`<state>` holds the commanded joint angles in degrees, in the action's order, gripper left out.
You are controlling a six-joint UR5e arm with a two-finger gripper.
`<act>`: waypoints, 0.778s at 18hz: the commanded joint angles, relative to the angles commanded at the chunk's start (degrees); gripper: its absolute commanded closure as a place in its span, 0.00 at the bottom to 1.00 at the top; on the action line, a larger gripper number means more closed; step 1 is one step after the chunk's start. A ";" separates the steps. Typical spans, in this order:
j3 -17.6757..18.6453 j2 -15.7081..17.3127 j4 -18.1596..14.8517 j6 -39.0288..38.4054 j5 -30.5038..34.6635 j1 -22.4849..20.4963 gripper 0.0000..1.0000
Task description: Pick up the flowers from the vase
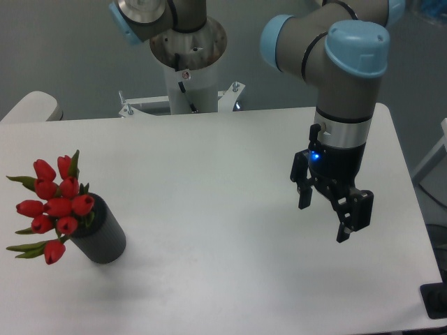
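The flowers, a bunch of red closed tulip buds with green leaves, stand in the vase at the table's front left. The vase is a short dark grey ribbed cylinder, and the buds spread wider than it to the left. My gripper hangs above the right side of the table, far to the right of the flowers. Its two black fingers are spread apart with nothing between them.
The white table has its right edge close beside the gripper and its front edge well below the vase. The arm's white mounting post stands behind the table's far edge. A pale rounded object sits beyond the far left corner.
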<state>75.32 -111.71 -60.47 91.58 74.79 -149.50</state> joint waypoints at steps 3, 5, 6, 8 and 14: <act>0.97 0.35 0.27 -0.52 -0.09 0.09 0.00; 1.14 0.44 0.18 -0.88 0.00 0.79 0.00; 1.49 0.53 0.18 -1.05 0.00 1.40 0.00; 2.55 1.14 0.26 -3.85 -0.09 1.84 0.00; 7.37 2.64 3.07 -16.23 -0.53 7.28 0.00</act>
<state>82.70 -109.07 -57.40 75.35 74.27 -142.22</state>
